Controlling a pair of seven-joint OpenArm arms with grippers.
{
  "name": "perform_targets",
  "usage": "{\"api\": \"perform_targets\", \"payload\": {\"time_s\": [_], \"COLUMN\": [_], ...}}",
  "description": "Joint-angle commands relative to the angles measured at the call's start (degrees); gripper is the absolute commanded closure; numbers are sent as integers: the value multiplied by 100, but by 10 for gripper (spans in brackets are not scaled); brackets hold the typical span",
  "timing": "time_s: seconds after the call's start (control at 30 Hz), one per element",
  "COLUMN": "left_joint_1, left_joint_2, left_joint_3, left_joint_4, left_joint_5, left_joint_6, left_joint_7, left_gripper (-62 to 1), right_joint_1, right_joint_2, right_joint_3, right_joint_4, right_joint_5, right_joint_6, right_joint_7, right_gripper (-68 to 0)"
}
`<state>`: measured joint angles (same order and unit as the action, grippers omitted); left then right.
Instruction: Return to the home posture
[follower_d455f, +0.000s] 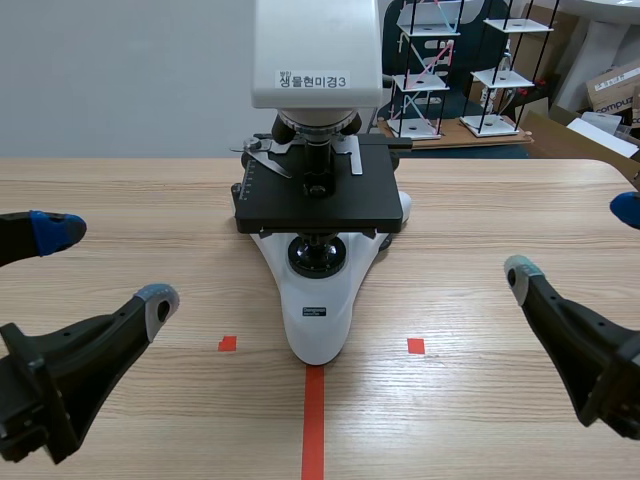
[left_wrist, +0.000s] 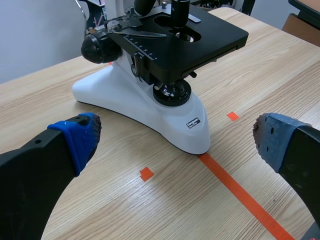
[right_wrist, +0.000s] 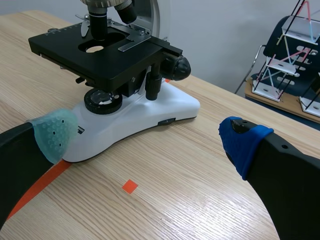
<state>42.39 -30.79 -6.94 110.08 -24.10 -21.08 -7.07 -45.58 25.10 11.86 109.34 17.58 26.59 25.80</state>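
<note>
A white microscope (follower_d455f: 318, 300) with a black stage (follower_d455f: 318, 195) stands at the table's middle, on the end of the orange-red tape line. My left gripper (follower_d455f: 105, 268) hangs open at the near left, well apart from the microscope (left_wrist: 150, 102), with nothing between its blue-padded fingers (left_wrist: 80, 137). Over at the near right, my right gripper (follower_d455f: 575, 240) is open too and holds nothing. The microscope (right_wrist: 130, 115) lies ahead of it and to one side, beyond its grey-green pad (right_wrist: 54, 132).
Wire racks (follower_d455f: 460, 70) and cardboard boxes (follower_d455f: 612, 85) stand behind the table's far right edge. The microscope's white head (follower_d455f: 316, 50) rises high at the middle. Bare wooden tabletop (follower_d455f: 130, 210) lies on either side of the microscope.
</note>
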Motion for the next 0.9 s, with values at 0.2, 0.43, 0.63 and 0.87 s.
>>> {"api": "perform_targets", "payload": {"time_s": [0.2,0.43,0.63,0.87], "left_joint_1": [42,42,42,42], "left_joint_2": [26,26,26,26], "left_joint_3": [-15,-15,-15,-15], "left_joint_4": [33,33,33,33], "left_joint_5": [-52,-52,-52,-52], "left_joint_6": [-7,-7,-7,-7], "left_joint_7": [-79,-79,-79,-79], "left_gripper": [-623,-623,-623,-623], "right_joint_1": [50,50,50,50], "right_joint_2": [33,48,48,48], "right_joint_3": [-28,-28,-28,-28], "right_joint_4": [7,7,7,7], "right_joint_5": [85,85,85,-55], "right_joint_6": [-2,-4,-4,-4], "right_joint_7": [55,44,44,42], "right_gripper": [-621,-621,-621,-621]}}
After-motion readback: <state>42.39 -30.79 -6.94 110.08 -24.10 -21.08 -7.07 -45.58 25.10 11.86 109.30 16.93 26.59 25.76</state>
